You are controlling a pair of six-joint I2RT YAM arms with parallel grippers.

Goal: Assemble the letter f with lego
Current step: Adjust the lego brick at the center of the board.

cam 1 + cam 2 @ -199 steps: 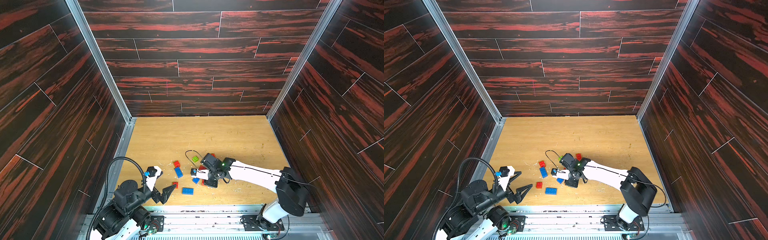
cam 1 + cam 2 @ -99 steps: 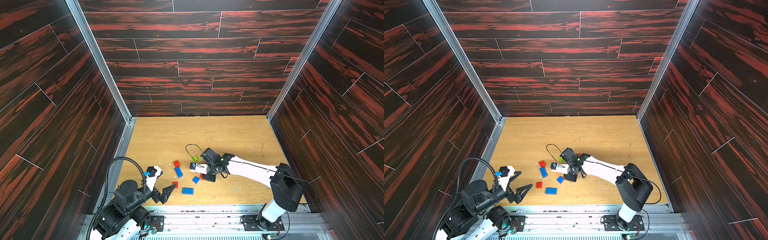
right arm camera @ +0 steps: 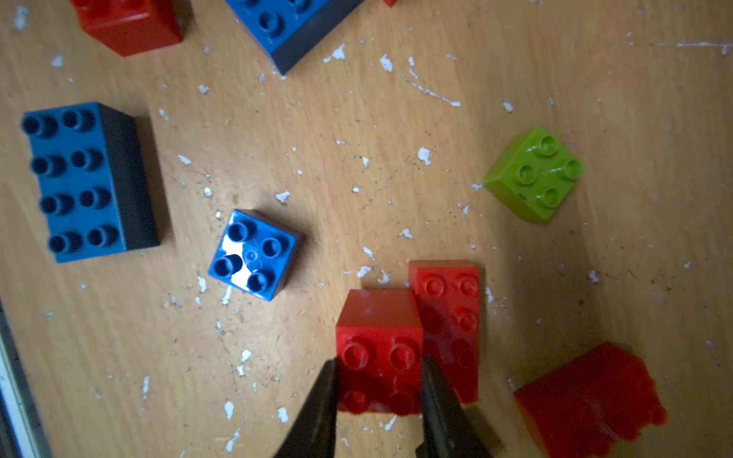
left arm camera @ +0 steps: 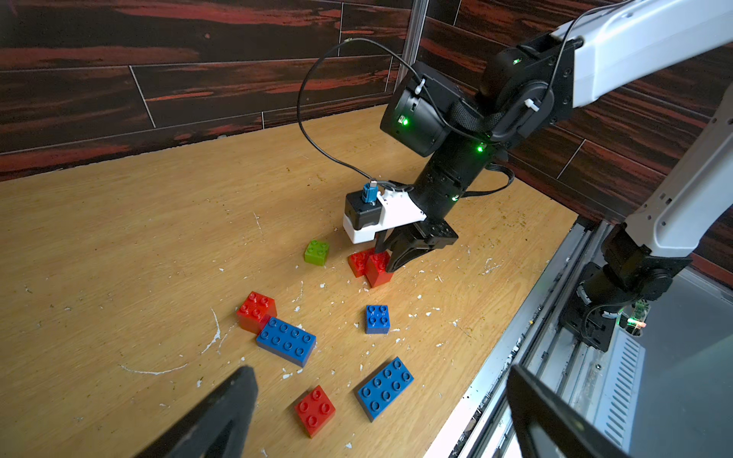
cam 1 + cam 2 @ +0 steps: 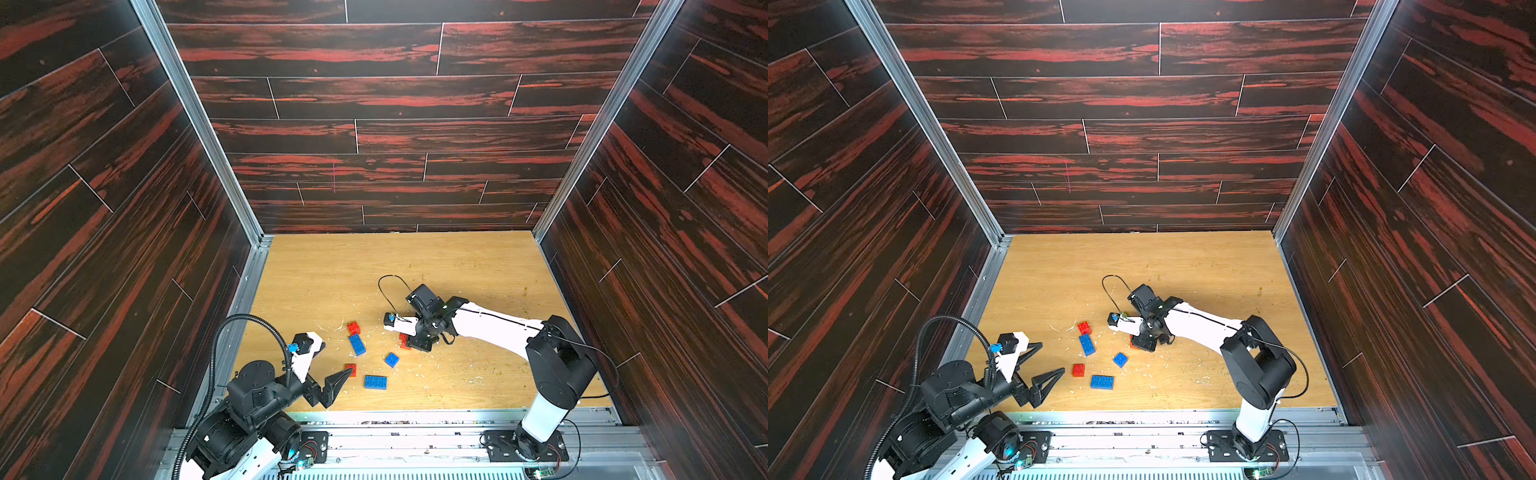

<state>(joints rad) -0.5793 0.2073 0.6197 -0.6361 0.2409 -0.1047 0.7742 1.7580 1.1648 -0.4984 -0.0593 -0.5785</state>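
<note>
My right gripper [image 3: 378, 380] is shut on a red square lego brick [image 3: 378, 349], its jaws pressing two opposite sides. The brick sits right against a red oblong brick [image 3: 448, 317]; whether it rests on the table I cannot tell. In both top views this gripper [image 5: 415, 343] [image 5: 1142, 345] points down at mid-table. A lime green brick [image 3: 535, 172] and another red brick [image 3: 587, 396] lie nearby. My left gripper [image 4: 380, 372] [image 5: 334, 359] is open and empty near the front left, over a red square brick [image 4: 315, 410] and a blue oblong brick [image 4: 384, 386].
A blue square brick [image 4: 377, 319], a second blue oblong brick [image 4: 286, 341] and a red square brick [image 4: 256, 311] touching it lie between the arms. White flecks dot the wooden table [image 5: 457, 266]. Dark walls enclose three sides; a metal rail [image 5: 415, 415] runs along the front.
My right arm has shifted slightly toward the back with its gripper still shut. Its wrist now hides the green brick in the top views. The left arm has not moved.
</note>
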